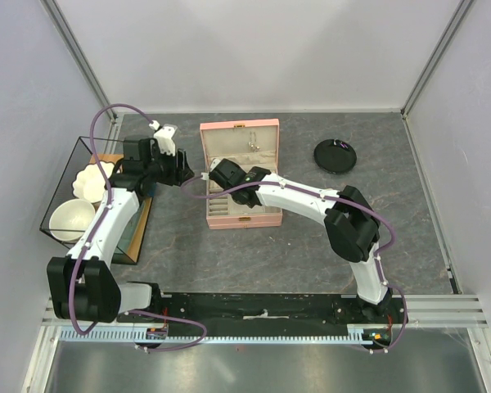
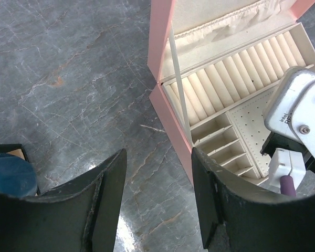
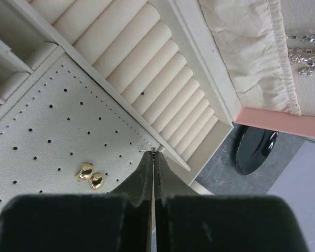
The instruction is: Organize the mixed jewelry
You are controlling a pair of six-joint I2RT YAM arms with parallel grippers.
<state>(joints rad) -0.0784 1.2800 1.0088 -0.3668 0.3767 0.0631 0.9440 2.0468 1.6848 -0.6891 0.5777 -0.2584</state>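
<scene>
The pink jewelry box (image 1: 240, 219) lies open mid-table, its lid upright at the back. Sparkling silvery pieces of the mixed jewelry (image 3: 306, 52) hang in the lid (image 1: 252, 147). A gold bow-shaped earring (image 3: 90, 176) sits pinned in the perforated cream panel (image 3: 52, 131). My right gripper (image 3: 153, 153) hovers low over that panel's corner, beside the ring rolls (image 3: 147, 68), shut on a tiny silvery stud (image 3: 152, 150) whose thin pin sticks out left. From above, the right gripper (image 1: 221, 176) is over the box. My left gripper (image 2: 158, 181) stands open and empty above the table, just left of the box wall (image 2: 170, 121).
A round black disc (image 1: 335, 155) lies on the table back right of the box. At the left edge stands a glass-walled bin (image 1: 61, 176) holding a white bowl (image 1: 71, 219) and a scalloped dish (image 1: 92, 182). The two wrists are close together, the right over the box and the left outside its left wall.
</scene>
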